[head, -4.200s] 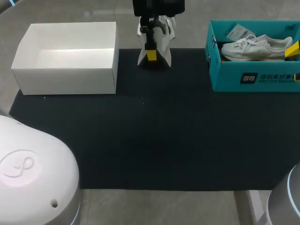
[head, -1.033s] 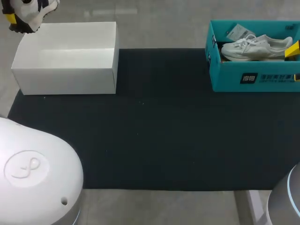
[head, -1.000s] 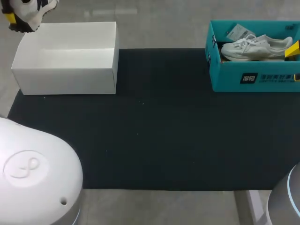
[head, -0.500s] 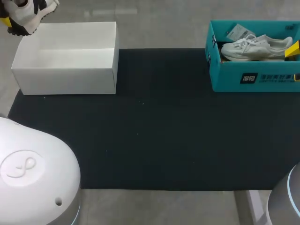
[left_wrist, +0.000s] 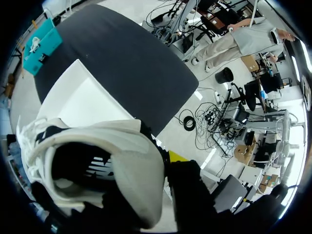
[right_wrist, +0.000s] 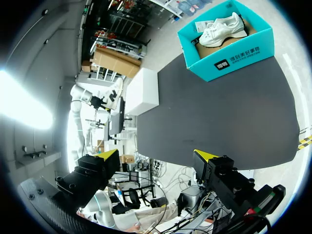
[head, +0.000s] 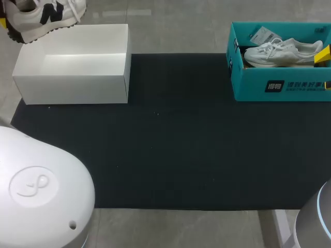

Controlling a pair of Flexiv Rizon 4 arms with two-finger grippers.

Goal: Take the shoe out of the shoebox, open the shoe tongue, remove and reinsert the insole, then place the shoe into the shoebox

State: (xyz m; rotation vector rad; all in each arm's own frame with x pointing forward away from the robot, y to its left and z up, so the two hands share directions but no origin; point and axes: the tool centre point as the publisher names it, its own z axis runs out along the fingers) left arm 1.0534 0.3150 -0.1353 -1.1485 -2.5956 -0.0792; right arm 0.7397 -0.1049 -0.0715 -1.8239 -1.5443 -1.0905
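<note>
White-and-black sneaker (head: 44,18) hangs above far left corner of white open cardboard box (head: 72,85), heel collar clamped by left gripper (left_wrist: 165,158). Right gripper (right_wrist: 157,158) spread wide, empty. Teal shoebox (head: 279,85) holds white low-top sneaker (head: 282,51).
</note>
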